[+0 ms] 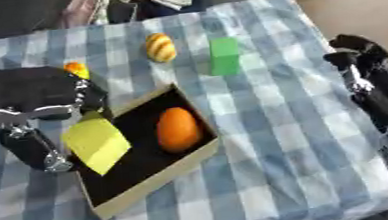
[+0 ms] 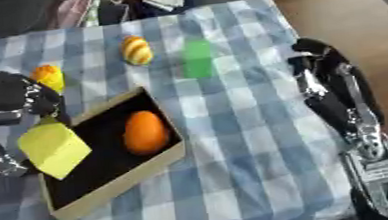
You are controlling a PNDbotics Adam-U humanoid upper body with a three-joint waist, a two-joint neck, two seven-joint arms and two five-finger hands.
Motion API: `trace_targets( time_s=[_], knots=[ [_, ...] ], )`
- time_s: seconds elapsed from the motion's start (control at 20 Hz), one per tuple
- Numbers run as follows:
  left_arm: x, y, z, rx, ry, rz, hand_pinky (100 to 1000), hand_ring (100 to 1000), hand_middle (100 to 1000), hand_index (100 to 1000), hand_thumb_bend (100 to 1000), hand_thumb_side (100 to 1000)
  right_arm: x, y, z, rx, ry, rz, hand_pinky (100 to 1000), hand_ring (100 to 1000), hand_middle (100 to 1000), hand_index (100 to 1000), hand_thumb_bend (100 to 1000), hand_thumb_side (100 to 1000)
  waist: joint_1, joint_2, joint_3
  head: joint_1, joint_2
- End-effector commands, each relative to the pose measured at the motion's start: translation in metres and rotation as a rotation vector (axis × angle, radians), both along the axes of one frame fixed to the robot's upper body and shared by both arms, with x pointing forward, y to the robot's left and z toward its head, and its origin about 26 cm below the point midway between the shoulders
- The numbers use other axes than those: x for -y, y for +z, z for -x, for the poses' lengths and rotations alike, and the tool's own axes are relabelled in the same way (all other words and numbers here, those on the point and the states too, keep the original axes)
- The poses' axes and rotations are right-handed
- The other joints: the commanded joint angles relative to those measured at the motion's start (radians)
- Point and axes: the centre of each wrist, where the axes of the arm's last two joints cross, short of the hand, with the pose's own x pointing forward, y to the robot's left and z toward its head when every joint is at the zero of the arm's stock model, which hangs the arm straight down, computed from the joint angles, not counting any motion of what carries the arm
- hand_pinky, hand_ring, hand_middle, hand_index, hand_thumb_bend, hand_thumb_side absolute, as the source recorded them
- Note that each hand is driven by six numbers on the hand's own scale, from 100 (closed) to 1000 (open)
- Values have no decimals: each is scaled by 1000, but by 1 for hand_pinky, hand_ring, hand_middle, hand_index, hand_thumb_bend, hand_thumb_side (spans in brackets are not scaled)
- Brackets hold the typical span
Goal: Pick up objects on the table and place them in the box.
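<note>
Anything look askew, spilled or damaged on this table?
Only the cardboard box sits skewed to the checked tablecloth's stripes. The left robot hand holds a yellow block tilted over it; an orange egg-shaped object lies inside.

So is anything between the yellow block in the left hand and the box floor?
Nothing visible. The left hand holds the yellow block over the box's left part; the orange lies further right.

We see a matt checked cloth (image 1: 269, 125), a cardboard-looking box (image 1: 155, 178) with a dark matt inside, a smooth orange ball (image 1: 178, 129), and black hands (image 2: 322, 78) with shiny silver metal.
</note>
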Motion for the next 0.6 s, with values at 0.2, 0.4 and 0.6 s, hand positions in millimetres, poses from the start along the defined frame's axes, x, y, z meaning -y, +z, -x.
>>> trace_targets(
  time_s=[0.2, 0.4, 0.6],
  knots=[
    [1, -3, -6, 25, -13, -45, 744, 651, 660, 769, 415, 230, 2, 8, -1, 26, -1, 12, 844, 747, 778, 833, 100, 528, 1, -27, -4, 0, 4],
    [1, -11, -8, 3, -15, -86, 763, 701, 729, 816, 464, 276, 1, 7, 0, 25, 1, 12, 844, 747, 777, 833, 100, 529, 1, -26, -7, 0, 4],
    [-1, -13, -7, -18, -17, -134, 783, 749, 786, 862, 539, 326, 2, 7, 0, 24, 0, 12, 845, 747, 777, 832, 100, 530, 3, -25, -7, -1, 4]
  ],
)
